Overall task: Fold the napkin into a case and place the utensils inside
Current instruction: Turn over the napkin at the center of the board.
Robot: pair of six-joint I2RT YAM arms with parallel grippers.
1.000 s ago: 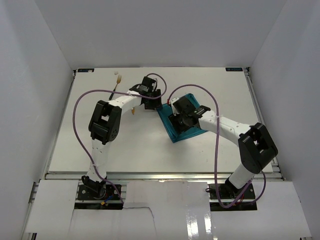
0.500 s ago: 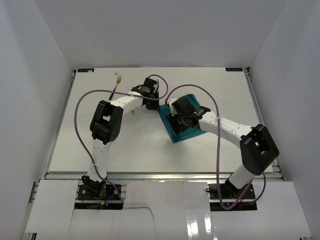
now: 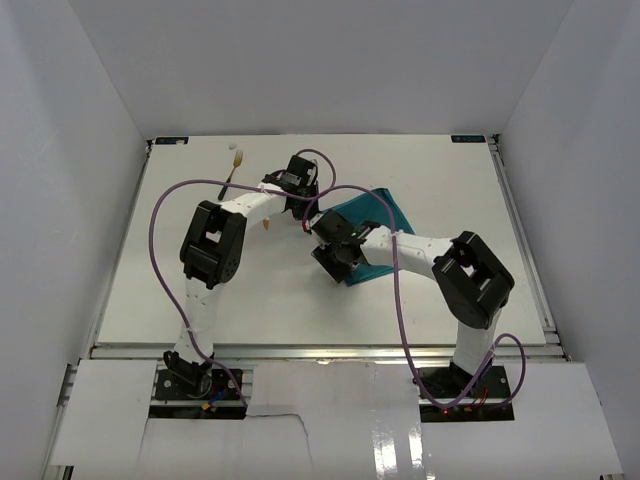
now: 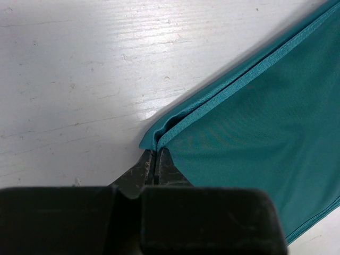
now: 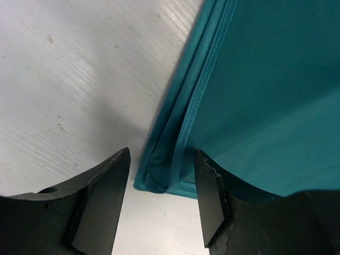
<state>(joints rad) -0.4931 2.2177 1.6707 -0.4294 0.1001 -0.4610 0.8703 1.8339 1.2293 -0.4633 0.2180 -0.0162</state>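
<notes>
The left fingers [image 4: 139, 174] are clenching a corner of the napkin [image 4: 255, 138]; the right fingers [image 5: 101, 202] are standing released, straddling another folded corner, its hem running ahead between them

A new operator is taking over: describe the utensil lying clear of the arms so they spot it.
On the white table, look to the far left corner. The slim dark-handled utensil with a pale head lies there alone; the other, yellowish piece is half hidden under the left arm.
</notes>
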